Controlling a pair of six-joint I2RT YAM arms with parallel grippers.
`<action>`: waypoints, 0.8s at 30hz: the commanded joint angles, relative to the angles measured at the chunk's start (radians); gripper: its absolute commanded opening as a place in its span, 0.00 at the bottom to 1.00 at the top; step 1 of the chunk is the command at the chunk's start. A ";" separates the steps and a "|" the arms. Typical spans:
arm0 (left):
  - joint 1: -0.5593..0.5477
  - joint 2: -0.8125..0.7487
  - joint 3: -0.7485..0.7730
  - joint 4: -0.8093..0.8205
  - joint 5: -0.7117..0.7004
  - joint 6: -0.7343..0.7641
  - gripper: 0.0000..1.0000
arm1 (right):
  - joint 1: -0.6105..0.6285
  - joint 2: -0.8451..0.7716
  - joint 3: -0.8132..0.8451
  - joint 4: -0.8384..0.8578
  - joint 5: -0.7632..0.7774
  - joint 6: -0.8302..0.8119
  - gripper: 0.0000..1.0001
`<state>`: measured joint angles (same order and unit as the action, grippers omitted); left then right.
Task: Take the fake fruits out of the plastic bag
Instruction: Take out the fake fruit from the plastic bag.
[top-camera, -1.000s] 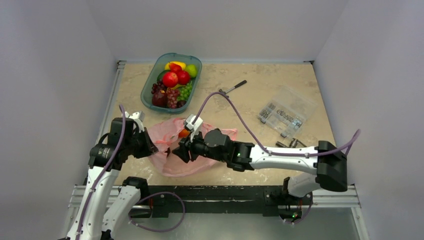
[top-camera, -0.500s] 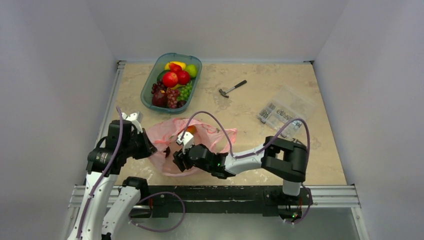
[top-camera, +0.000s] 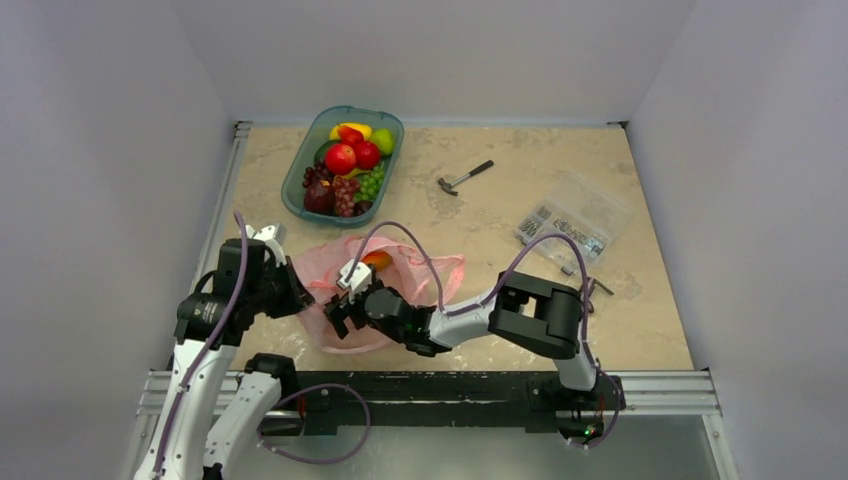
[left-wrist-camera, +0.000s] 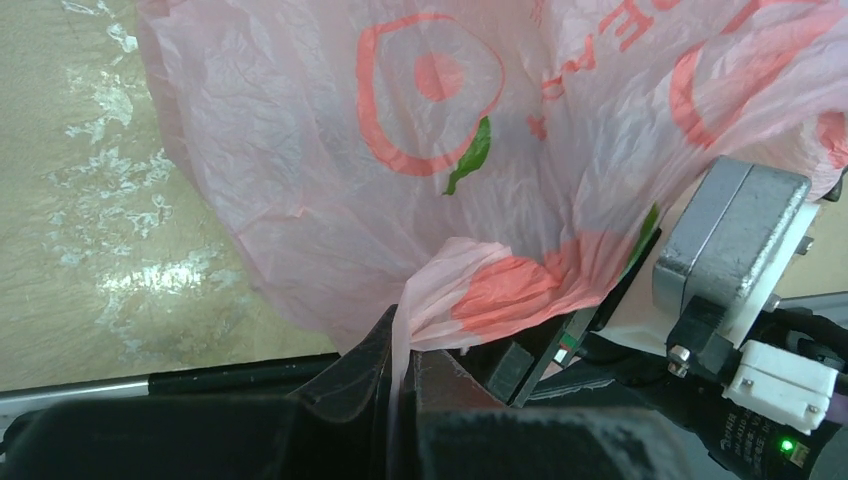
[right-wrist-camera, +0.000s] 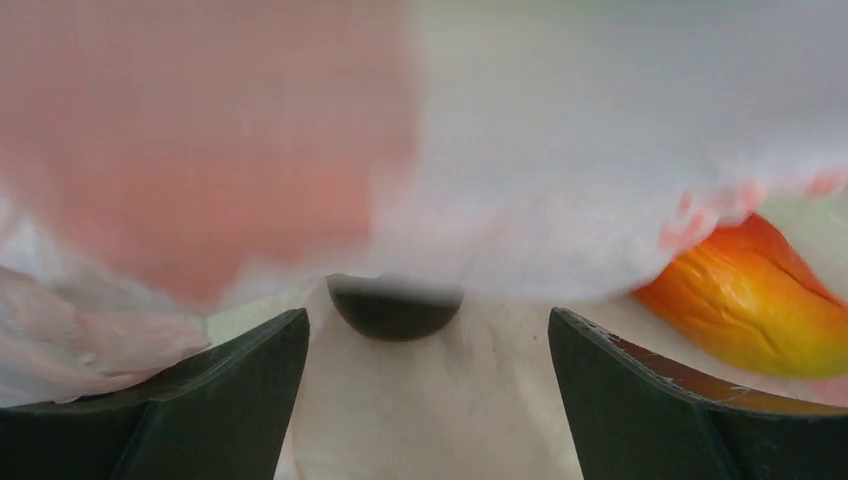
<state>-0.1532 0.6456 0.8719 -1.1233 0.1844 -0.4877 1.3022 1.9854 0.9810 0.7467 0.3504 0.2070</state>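
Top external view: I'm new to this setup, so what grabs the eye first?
The pink plastic bag sits near-left on the table, pinched by the shut left gripper while the open right gripper pokes inside, next to an orange-yellow fruit. Behind it stands a teal tray heaped with bright fake fruits.

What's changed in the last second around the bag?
The right gripper slid left and nearer, deeper into the plastic bag, its elbow folding back, fingers spreading open. Unchanged: left gripper pinching the bag's edge, orange fruit inside, teal tray, hammer.
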 joint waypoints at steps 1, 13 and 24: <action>-0.005 0.006 -0.001 0.023 -0.006 -0.011 0.00 | 0.004 0.031 0.075 0.092 -0.008 -0.064 0.91; -0.005 0.019 -0.001 0.023 -0.003 -0.011 0.00 | 0.003 0.225 0.234 0.174 -0.056 -0.179 0.96; -0.006 0.019 0.003 0.019 -0.001 -0.008 0.00 | 0.002 0.348 0.301 0.347 -0.006 -0.235 0.95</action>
<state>-0.1528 0.6662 0.8700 -1.1259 0.1547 -0.4873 1.3022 2.3325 1.2514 0.9745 0.3088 0.0177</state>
